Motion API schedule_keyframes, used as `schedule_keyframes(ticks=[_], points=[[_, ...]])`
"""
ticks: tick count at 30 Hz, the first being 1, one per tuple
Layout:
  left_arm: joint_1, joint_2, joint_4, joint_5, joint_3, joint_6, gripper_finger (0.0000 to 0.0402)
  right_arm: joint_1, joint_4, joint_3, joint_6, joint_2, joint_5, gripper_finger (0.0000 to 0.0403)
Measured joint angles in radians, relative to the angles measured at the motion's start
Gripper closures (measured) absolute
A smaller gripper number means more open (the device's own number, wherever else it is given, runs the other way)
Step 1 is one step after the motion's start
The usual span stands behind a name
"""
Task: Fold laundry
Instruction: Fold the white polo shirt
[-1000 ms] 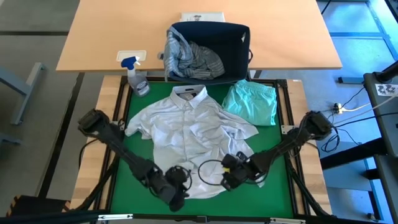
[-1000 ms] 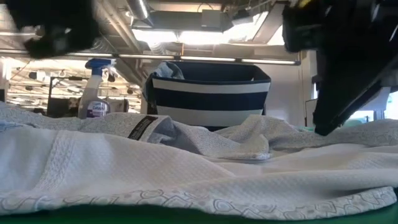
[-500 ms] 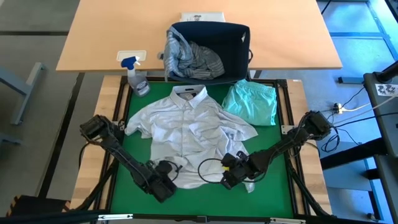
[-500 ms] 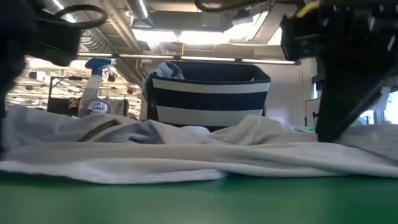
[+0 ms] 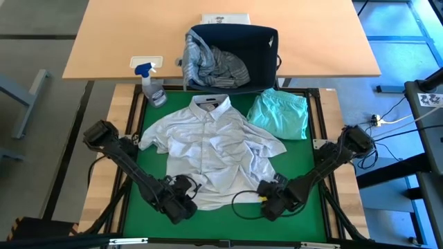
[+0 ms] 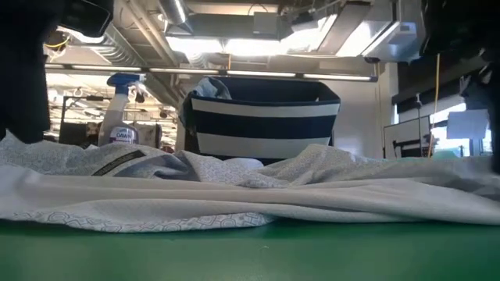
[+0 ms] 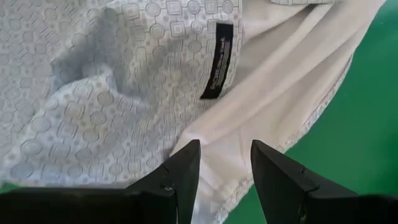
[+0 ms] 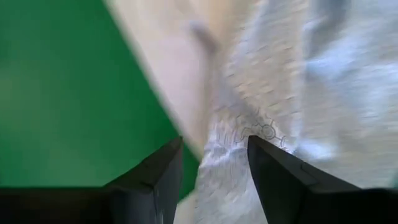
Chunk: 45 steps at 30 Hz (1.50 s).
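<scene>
From above, a pale patterned shirt lies spread, collar toward the far side, on the green table. Its near hem sits right at the left hand, which rests at the hem's left corner, and just beside the right hand, which is at the hem's right corner. A mint-teal garment lies folded to the right of the collar, well apart from both hands. Behind the mat stands a dark basket with a striped shirt bundled inside, and a spray bottle stands beside it.

From table height, the shirt is a low rumpled ridge across the green, with the striped basket and the spray bottle behind it (the left hand shows as a dark shape at the left edge here).

The left wrist camera shows the left hand partly open, its fingers straddling the shirt's hem without clamping it; a black label shows on the cloth.

The right wrist camera shows the right hand likewise half open, fingers on either side of the shirt's hem edge, whether touching it I cannot tell.
</scene>
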Motion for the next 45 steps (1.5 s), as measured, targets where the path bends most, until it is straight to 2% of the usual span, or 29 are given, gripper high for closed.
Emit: schedule_keyframes(ticks=[3,6,8,11,15,17,20,24,28,32,35,38,40,45], points=[[0.009,0.001,0.004,-0.026,0.000,0.017,0.0263,-0.005,-0.022,-0.009,-0.011,0.006,0.073,0.0221],[0.016,0.001,0.009,-0.030,0.000,0.040,0.0263,-0.025,-0.005,-0.029,-0.067,0.006,0.099,0.0223],[0.016,0.001,0.014,-0.033,0.001,0.049,0.0262,-0.043,-0.057,-0.037,-0.101,0.006,0.120,0.0234],[0.016,0.001,0.014,-0.034,0.001,0.055,0.0262,-0.084,-0.171,-0.038,-0.156,0.006,0.152,0.0278],[0.015,0.001,0.014,-0.035,0.001,0.060,0.0262,-0.155,-0.366,-0.034,-0.246,-0.011,0.224,0.0371],[0.015,0.001,0.014,-0.043,0.001,0.062,0.0262,-0.177,-0.434,-0.025,-0.266,-0.038,0.275,0.0393],[0.014,0.001,0.015,-0.056,0.001,0.063,0.0262,-0.194,-0.471,0.001,-0.259,-0.094,0.290,0.0369],[0.015,0.001,0.056,-0.057,0.001,0.076,0.0262,-0.195,-0.455,0.042,-0.180,-0.160,0.142,0.0326],[0.019,-0.003,0.232,-0.054,0.001,0.194,0.0262,-0.119,-0.375,0.079,-0.071,-0.200,-0.008,0.0284],[0.029,-0.003,0.470,-0.035,0.001,0.364,0.0262,0.021,-0.203,0.084,0.013,-0.206,-0.058,0.0252],[0.047,-0.003,0.567,-0.026,0.003,0.484,0.0262,0.128,-0.099,0.076,0.018,-0.179,0.016,0.0238],[0.077,0.003,0.562,-0.009,0.003,0.549,0.0262,0.207,-0.064,0.039,-0.014,-0.136,0.144,0.0233],[0.099,0.020,0.567,0.040,0.003,0.596,0.0262,0.239,-0.025,0.008,-0.081,-0.104,0.216,0.0234],[0.126,0.076,0.638,0.151,0.003,0.677,0.0263,0.259,0.066,-0.036,-0.249,-0.025,0.226,0.0243]])
